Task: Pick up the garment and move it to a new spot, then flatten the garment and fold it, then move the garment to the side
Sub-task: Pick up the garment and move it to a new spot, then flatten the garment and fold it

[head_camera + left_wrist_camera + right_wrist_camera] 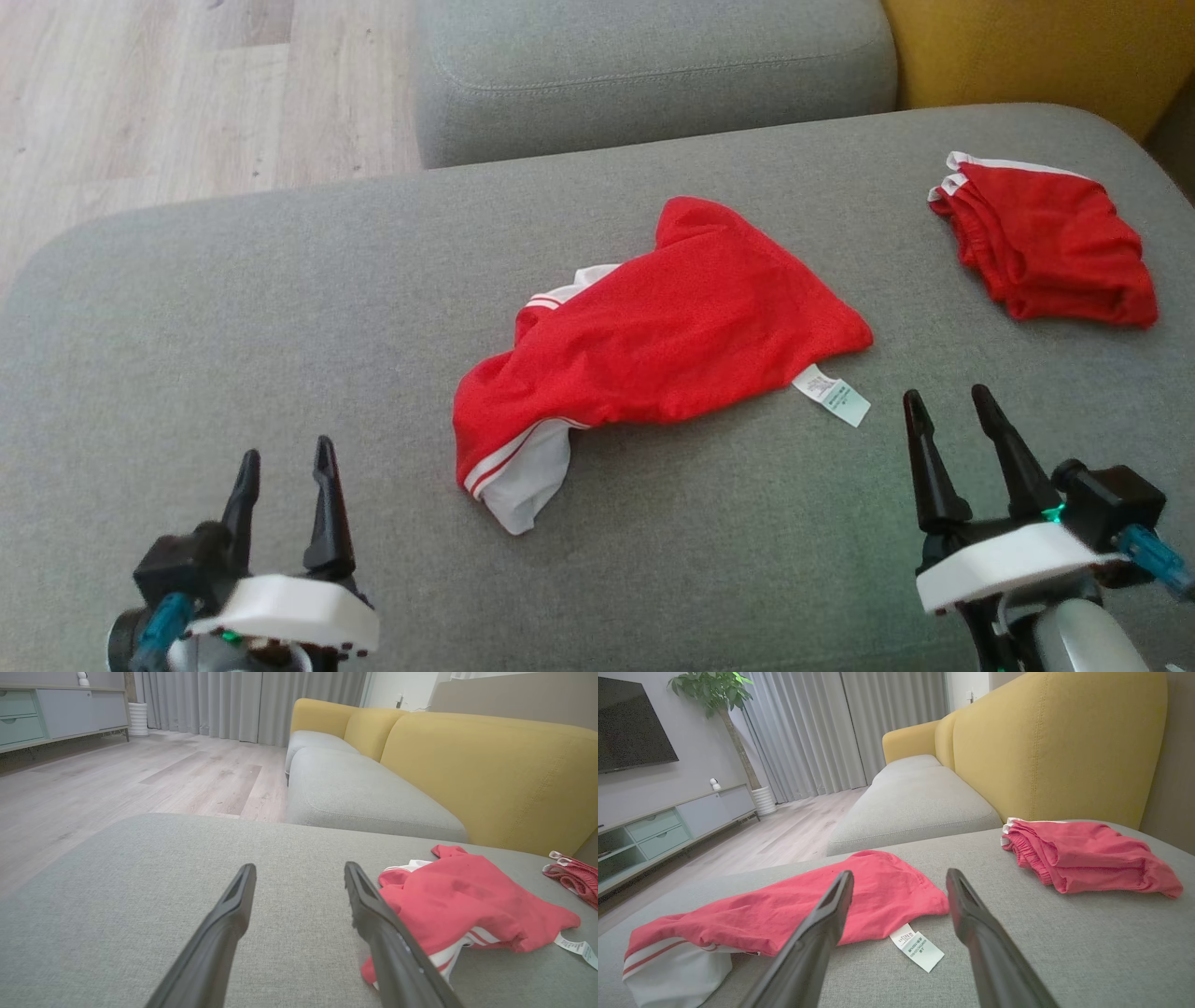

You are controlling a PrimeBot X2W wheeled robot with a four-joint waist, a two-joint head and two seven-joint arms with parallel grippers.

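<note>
A crumpled red garment with white trim and a white care label lies in the middle of the grey sofa cushion. It also shows as the red garment right of my left fingers and the red garment ahead of my right fingers. My left gripper is open at the lower left, apart from the cloth. My right gripper is open at the lower right, just short of the label. Both hold nothing.
A second red garment, folded, lies at the cushion's far right, near the yellow sofa back. Another grey seat cushion lies beyond, with wooden floor to the left. A TV cabinet stands across the room.
</note>
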